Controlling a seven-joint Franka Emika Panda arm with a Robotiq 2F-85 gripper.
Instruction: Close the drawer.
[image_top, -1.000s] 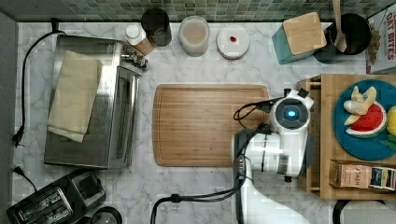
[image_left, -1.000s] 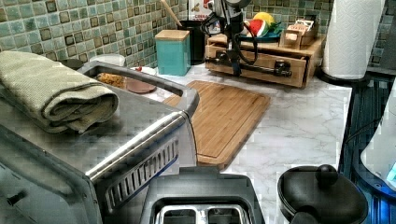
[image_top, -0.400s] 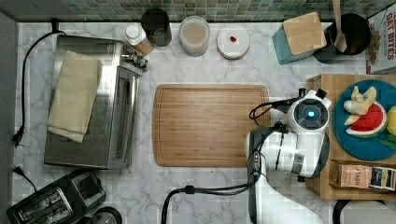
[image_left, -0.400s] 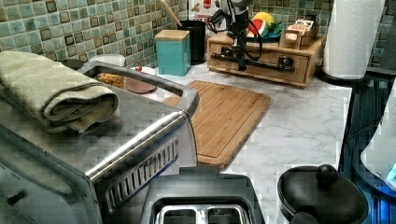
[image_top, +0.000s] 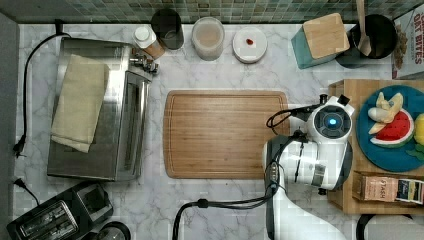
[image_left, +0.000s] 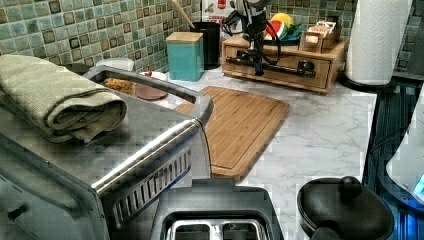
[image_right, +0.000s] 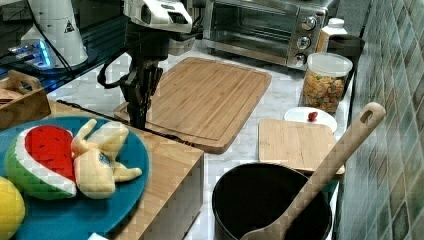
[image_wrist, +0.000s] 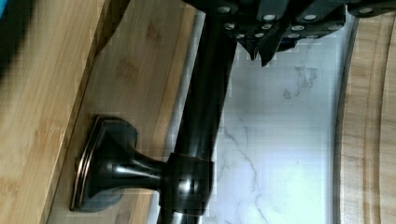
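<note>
The drawer (image_left: 280, 64) sat pushed into its wooden box (image_top: 350, 200) at the top view's right side of the table (image_top: 220, 200), with its front about level with the box. The pincer (image_left: 258, 59) hung at the long black handle (image_wrist: 205, 112) on the drawer's front, and it was all but closed. A blue plate (image_right: 115, 200) of toy fruit lay on top of the box, and a cutting board (image_top: 225, 134) lay just beside it.
</note>
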